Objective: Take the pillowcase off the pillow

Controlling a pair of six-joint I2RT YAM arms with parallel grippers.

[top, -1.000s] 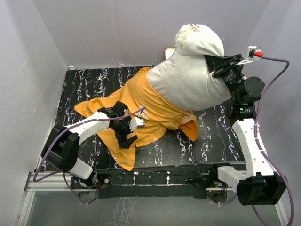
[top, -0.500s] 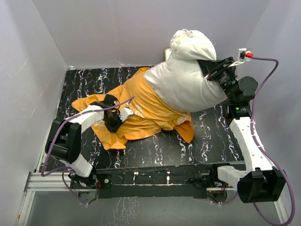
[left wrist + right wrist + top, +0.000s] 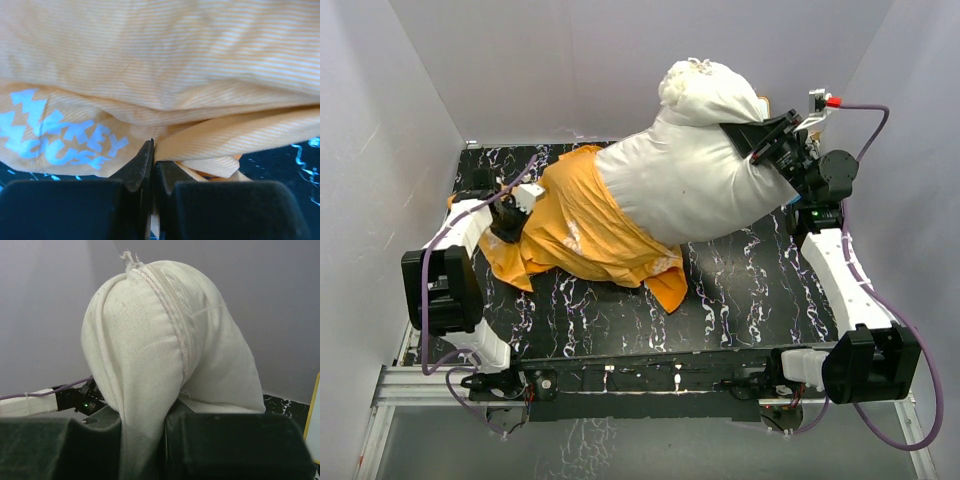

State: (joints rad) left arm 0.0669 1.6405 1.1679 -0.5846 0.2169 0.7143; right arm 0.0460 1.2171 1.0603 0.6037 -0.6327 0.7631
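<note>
The white pillow (image 3: 690, 185) is lifted at its far right end, about half of it bare. Its lower left part stays inside the orange pillowcase (image 3: 582, 225), which lies wrinkled on the table toward the left. My left gripper (image 3: 506, 222) is shut on the pillowcase's left edge; in the left wrist view a fold of the orange pillowcase (image 3: 165, 70), with blue Mickey Mouse lettering, is pinched between the jaws of the left gripper (image 3: 152, 162). My right gripper (image 3: 752, 137) is shut on the pillow's top corner, and the pinched pillow (image 3: 150, 345) bunches above the right gripper (image 3: 142, 440) in the right wrist view.
The black marbled table (image 3: 740, 300) is walled by grey panels on three sides. A small framed whiteboard (image 3: 312, 415) leans at the back right, behind the pillow. The arm bases stand along the near edge.
The left gripper shut on the pillowcase and dragged it left toward the table's far-left side. The right gripper carried the pillow a little left. More white pillow now shows.
</note>
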